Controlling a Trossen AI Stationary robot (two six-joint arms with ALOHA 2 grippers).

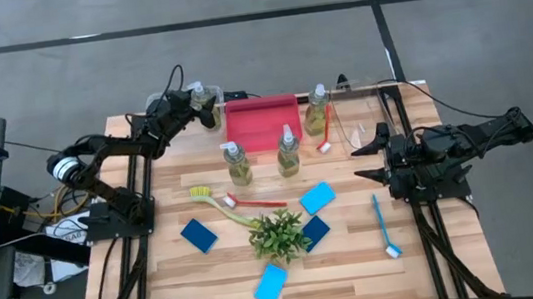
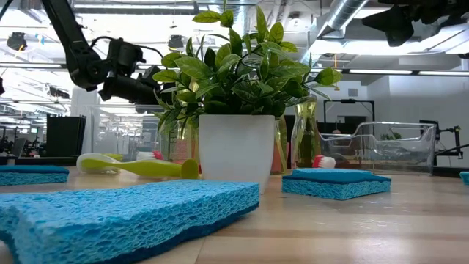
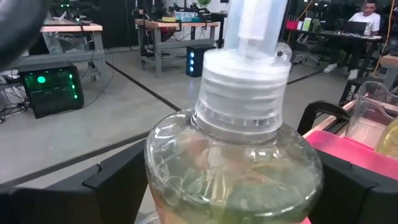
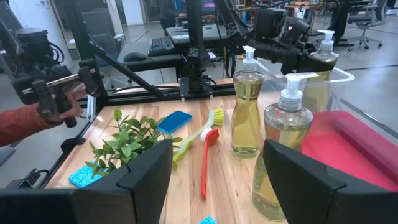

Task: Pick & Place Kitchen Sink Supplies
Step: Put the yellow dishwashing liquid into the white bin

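Bottle (image 1: 206,104) at the table's far left corner sits between the left gripper's (image 1: 203,106) wide-spread fingers, apparently just placed; three bottles, brushes, sponges remain mid-table, and the right gripper (image 1: 368,158) waits open near the right edge.

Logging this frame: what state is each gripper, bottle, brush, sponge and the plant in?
left gripper, at the far-left bottle
far-left bottle, upright
right gripper, jaws open, empty
bottle by the red bin, upright
two middle bottles, upright on the table
plant, upright
yellow brush, lying flat
blue brush, lying flat
sponges, lying flat
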